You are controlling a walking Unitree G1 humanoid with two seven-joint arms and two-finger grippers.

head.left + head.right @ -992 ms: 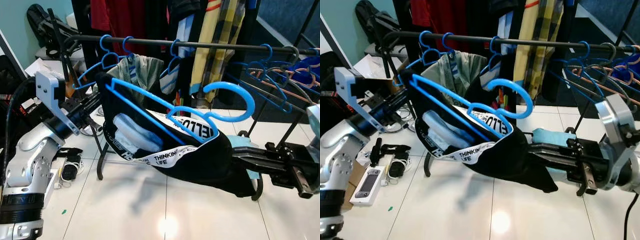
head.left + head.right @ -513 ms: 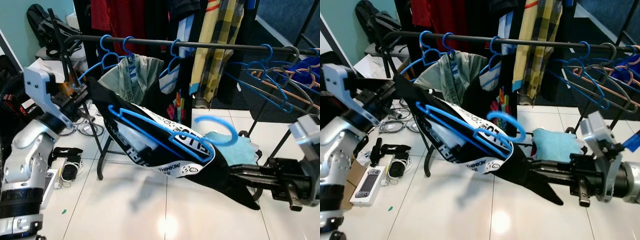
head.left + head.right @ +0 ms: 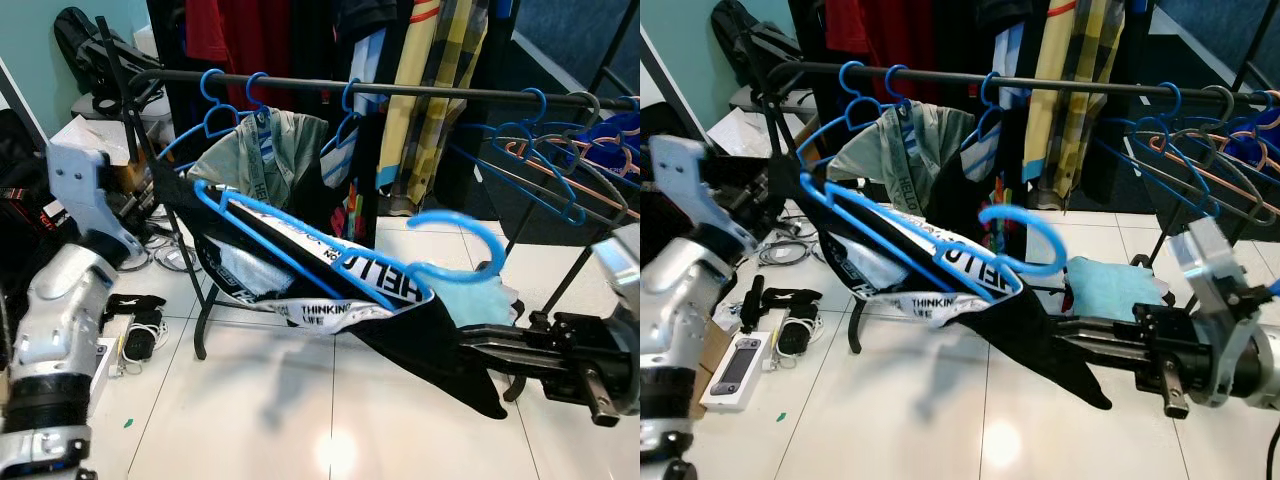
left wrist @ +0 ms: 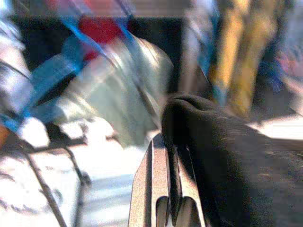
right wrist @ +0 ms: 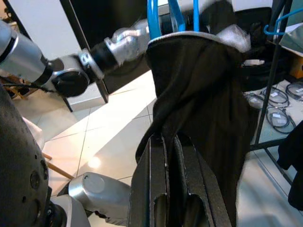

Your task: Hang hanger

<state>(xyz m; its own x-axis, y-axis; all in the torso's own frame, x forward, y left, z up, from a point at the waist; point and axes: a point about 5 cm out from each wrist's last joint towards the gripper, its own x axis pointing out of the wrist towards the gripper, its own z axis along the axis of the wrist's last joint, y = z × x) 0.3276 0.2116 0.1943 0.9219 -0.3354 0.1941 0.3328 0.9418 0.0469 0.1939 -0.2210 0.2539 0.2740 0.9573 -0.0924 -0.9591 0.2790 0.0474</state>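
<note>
A blue plastic hanger lies nearly flat in front of the black clothes rail, its hook raised to the right and below the rail. A black garment with a white lettered waistband is threaded on it. My left gripper is shut on the garment's left end by the hanger's shoulder. In the left wrist view its fingers pinch black cloth. My right gripper is shut on the garment's lower right tail. In the right wrist view the black garment hangs from the closed fingers.
Several blue hangers and hanging clothes crowd the rail, with a grey-green garment just behind the held hanger. A teal cloth lies near the rack's foot. Cables and small devices litter the floor at left. White tiles lie in front.
The hanger's hook has risen and swung right since half a second ago, and the garment has lifted with it. My left arm has drawn back slightly to the left.
</note>
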